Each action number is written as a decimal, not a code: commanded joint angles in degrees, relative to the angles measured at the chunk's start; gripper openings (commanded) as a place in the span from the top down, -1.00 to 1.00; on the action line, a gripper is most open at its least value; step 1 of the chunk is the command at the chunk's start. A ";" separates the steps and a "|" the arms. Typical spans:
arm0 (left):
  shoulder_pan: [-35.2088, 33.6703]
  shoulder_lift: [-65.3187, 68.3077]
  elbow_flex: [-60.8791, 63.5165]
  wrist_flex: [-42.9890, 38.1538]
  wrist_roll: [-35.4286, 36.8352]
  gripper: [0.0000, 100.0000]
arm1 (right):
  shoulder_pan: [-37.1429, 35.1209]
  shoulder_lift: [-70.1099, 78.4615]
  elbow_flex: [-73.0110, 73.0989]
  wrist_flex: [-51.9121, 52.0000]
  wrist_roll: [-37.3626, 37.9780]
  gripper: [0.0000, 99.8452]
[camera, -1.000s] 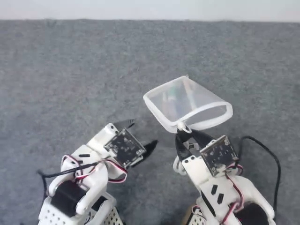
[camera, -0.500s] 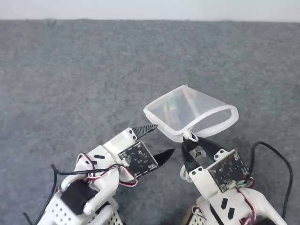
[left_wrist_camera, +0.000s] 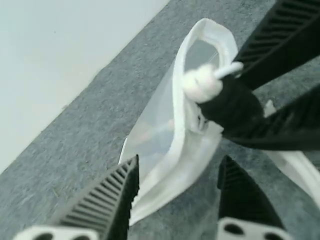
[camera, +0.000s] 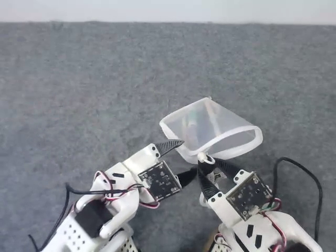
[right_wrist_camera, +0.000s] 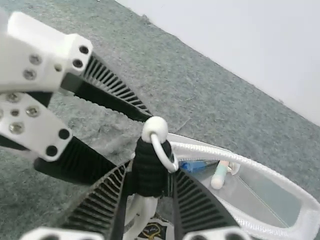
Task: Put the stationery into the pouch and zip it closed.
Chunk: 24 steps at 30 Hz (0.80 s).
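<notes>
The translucent white pouch (camera: pixel 210 128) hangs open-mouthed above the grey carpet, its white zip rim (right_wrist_camera: pixel 260 170) gaping. Inside lie a blue item (right_wrist_camera: pixel 197 165) and a pale pen (right_wrist_camera: pixel 220 176). My right gripper (camera: pixel 206 169) is shut on the black zipper pull (right_wrist_camera: pixel 149 167) with its white bead (right_wrist_camera: pixel 155 129), at the pouch's near corner. My left gripper (camera: pixel 182 159) is open, one finger on each side of the pouch's near-left edge (left_wrist_camera: pixel 165 150), right beside the right gripper's fingers (left_wrist_camera: pixel 250 110). Nothing is clamped between its fingers (left_wrist_camera: pixel 112 197).
Grey carpet (camera: pixel 79 89) stretches to the left and behind the pouch, up to a pale wall (camera: pixel 168 10). A black cable (camera: pixel 304 173) loops beside the right arm, and red and black wires (camera: pixel 113 191) run over the left arm.
My left gripper moved right until its open fingers reached the pouch's near-left corner. The right gripper, holding the zipper pull, shifted slightly and the pouch shifted with it.
</notes>
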 commanded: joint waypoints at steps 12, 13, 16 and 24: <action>4.04 -0.70 7.52 -16.62 -0.26 0.73 | -0.75 -0.04 -3.96 0.04 0.70 0.99; 4.57 -0.88 7.87 -17.32 -0.26 0.75 | -0.75 -0.04 -3.96 0.13 0.70 0.99; 5.01 -0.88 11.12 -23.30 -0.26 0.84 | -1.01 -0.04 -3.96 0.13 0.70 0.99; 4.66 -0.97 17.36 -34.90 -0.62 0.98 | -2.24 -0.04 -3.69 -0.48 0.70 0.99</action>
